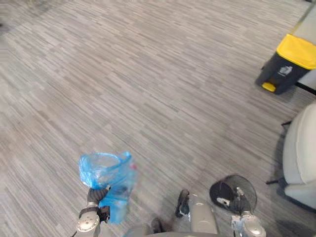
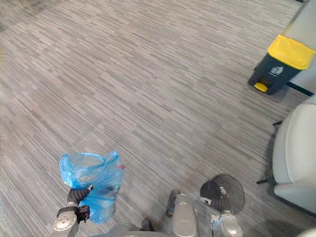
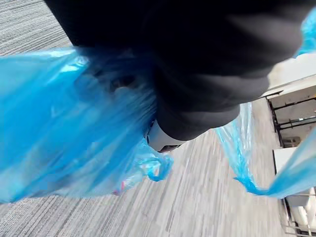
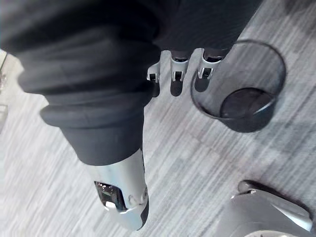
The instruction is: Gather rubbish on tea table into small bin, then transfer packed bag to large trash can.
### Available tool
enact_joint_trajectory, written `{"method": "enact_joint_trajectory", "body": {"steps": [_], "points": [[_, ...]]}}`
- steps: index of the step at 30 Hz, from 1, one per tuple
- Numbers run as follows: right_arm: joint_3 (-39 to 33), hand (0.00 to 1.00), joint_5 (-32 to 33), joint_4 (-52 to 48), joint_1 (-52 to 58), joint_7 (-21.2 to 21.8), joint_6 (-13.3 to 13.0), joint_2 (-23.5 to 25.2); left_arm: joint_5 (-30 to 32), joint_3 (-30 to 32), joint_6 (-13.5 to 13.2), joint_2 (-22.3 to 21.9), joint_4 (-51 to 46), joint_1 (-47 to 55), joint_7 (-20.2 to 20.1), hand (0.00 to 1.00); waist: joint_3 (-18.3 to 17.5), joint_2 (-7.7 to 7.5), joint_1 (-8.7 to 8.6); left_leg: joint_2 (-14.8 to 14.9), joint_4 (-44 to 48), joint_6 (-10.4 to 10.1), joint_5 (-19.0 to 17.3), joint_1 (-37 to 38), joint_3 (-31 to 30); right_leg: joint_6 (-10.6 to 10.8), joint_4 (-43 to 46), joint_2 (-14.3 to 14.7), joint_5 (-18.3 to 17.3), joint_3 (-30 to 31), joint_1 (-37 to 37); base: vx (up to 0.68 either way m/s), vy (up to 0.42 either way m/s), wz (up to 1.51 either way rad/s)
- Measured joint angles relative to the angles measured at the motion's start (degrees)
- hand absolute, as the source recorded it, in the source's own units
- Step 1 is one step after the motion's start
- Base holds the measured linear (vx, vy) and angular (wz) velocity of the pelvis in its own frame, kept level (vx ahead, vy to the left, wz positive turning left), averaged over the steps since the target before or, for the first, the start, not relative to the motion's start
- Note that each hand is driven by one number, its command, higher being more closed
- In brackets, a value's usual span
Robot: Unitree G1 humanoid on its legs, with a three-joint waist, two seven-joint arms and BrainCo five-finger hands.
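Bag (image 1: 106,173), blue, neck clenched in left hand (image 1: 97,193), held off the floor at lower left; contents blurred. Right hand (image 4: 177,66) hangs at bin (image 4: 247,98) rim; grip unreadable. Can (image 1: 289,64) well apart.

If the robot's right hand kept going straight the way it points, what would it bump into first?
Probably the bin on the floor: the right hand points down toward its rim, though depth is unclear.
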Motion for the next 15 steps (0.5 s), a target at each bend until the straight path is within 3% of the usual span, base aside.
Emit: {"method": "enact_joint_trajectory", "body": {"steps": [2, 5, 6, 7, 8, 9, 11, 12, 14, 15], "points": [[-0.28, 0.00, 0.83, -1.36, 0.03, -0.20, -0.21, 0.24, -0.53, -0.06, -0.07, 0.15, -1.54, -1.05, -0.22, 1.00, 0.71, -1.91, 0.51, 0.90, -0.17, 1.46, -1.58, -3.40, 1.11, 0.09, -4.46, 0.02, -0.40, 3.71, 4.92, 0.50, -0.016, -0.81], [-1.29, 0.00, 0.87, -1.95, -0.25, -0.71, -0.19, 0.25, -1.02, -0.03, -0.68, 0.33, -4.30, -1.21, -1.20, 1.00, 1.08, -3.07, 2.45, -0.57, -11.08, 0.86, -1.12, -12.07, -2.49, 2.33, -8.58, -1.09, -1.74, 10.40, 9.02, 0.49, 0.128, -1.09], [-1.60, 0.00, 0.87, -1.16, -0.88, -0.97, -0.14, 0.00, -1.27, 0.03, -0.65, 0.24, -4.29, -1.18, -1.15, 1.00, 0.93, -2.74, 2.52, -3.20, -22.17, -2.07, 1.78, -13.97, -8.02, 4.84, -8.56, -1.99, -2.90, 13.05, 9.80, 0.36, 0.236, -0.91], [-1.85, 0.00, 0.87, -0.39, -1.24, -0.97, -0.23, -0.33, -1.29, 0.07, -0.65, -0.02, -4.25, -0.69, -1.15, 1.00, 0.77, -2.04, 2.41, -4.06, -29.96, -3.52, 4.74, -13.12, -11.02, 5.72, -8.43, -1.99, -3.56, 14.44, 10.19, 0.56, 0.418, -1.46], [-2.11, 0.00, 0.81, 1.26, -1.52, -0.98, -0.22, -1.50, -1.29, 0.25, -0.62, -0.94, -4.03, 0.72, -1.11, 1.00, -0.08, 0.54, 3.29, -3.07, -40.83, -5.64, 16.49, -10.35, -15.45, 8.65, -7.58, -0.57, -5.75, 18.10, 10.62, 0.50, 0.417, -1.45], [-2.10, 0.00, 0.78, 3.67, -2.33, -1.09, 0.09, -0.55, -1.29, 0.43, -0.23, -1.15, -3.26, 0.80, -0.94, 1.00, -0.37, -0.86, 3.41, -3.87, -38.68, -3.46, 17.24, -9.70, -13.74, 9.39, -6.54, -2.31, -6.63, 20.47, 10.72, 0.57, 0.445, -1.50], [-1.69, 0.00, 0.65, 3.89, -1.36, -0.63, 0.12, 0.50, -1.27, 1.99, -0.15, -0.85, -4.63, 0.22, -1.15, 1.00, -1.58, -2.68, 3.22, -4.19, -32.08, -2.45, 8.74, -9.47, -9.74, 9.72, -0.43, -4.36, -6.32, 23.07, 7.56, 0.48, 0.312, -1.08], [-1.70, 0.00, 0.45, 3.91, -1.47, -0.56, 0.13, 0.50, -1.29, 2.09, -0.15, -1.13, -4.80, 0.47, -1.12, 1.00, -1.76, -3.00, 3.17, -4.11, -30.66, -2.27, 6.72, -8.53, -8.05, 10.67, 2.39, -5.02, -6.34, 24.30, 6.53, 0.41, 0.266, -1.19], [-1.20, 0.00, -0.64, 3.95, -2.56, -0.38, 0.14, 0.47, -1.28, 1.69, -0.02, -0.97, -4.91, 1.78, -1.16, 1.00, -1.68, -3.18, 2.43, -4.12, -30.30, -1.31, 1.58, -1.23, -1.84, 19.55, 21.71, -7.53, -1.92, 25.96, -1.65, 0.41, 0.239, -1.24], [-0.83, 0.00, -0.96, 3.92, -2.89, -0.31, 0.13, 0.53, -1.28, 1.60, -0.02, -0.62, -5.05, 2.01, -1.15, 1.00, -1.67, -3.17, 1.96, -4.14, -30.76, -1.36, 1.02, 0.80, -0.53, 19.41, 26.24, -8.06, -1.29, 24.95, -3.64, 0.42, 0.159, -0.96]]}}
